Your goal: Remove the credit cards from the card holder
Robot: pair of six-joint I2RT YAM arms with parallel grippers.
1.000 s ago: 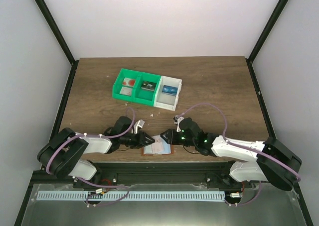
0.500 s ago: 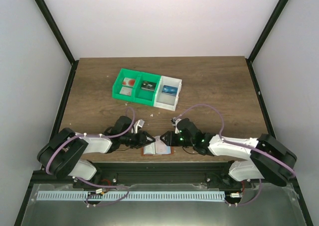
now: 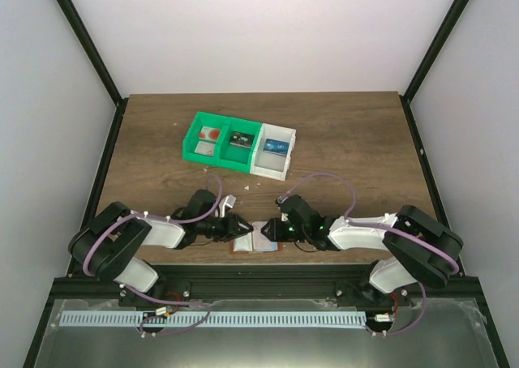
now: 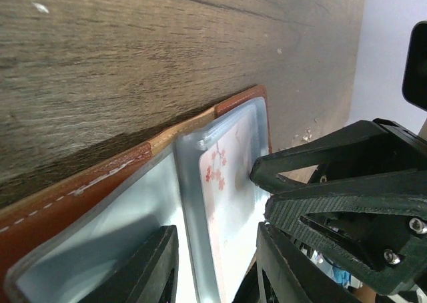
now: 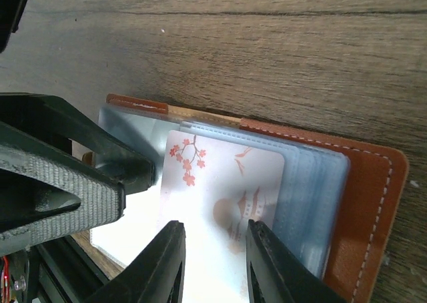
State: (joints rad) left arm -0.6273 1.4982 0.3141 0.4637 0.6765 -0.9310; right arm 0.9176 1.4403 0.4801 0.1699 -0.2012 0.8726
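Note:
The reddish-brown card holder [image 3: 256, 243] lies open at the table's near edge, between both grippers. In the right wrist view its leather [image 5: 370, 209] frames pale grey-blue pockets, and the whitish-pink card [image 5: 223, 183] with red blossoms sits in a pocket. The card also shows in the left wrist view [image 4: 230, 173]. My right gripper [image 5: 213, 266] is open, its jaws standing over the card. My left gripper [image 4: 213, 276] is open over the wallet's [image 4: 80, 196] centre fold, facing the right gripper [image 4: 313, 183]. No blue card shows in the wallet.
A green-and-white three-compartment bin [image 3: 238, 143] stands at mid-table; its white compartment holds a flat blue item [image 3: 276, 147] and the green ones hold small items. A small white scrap [image 3: 229, 199] lies beside the left arm. The table's front edge runs just below the wallet.
My right gripper has lowered over the wallet. The left gripper has barely moved. The wallet stays in place.

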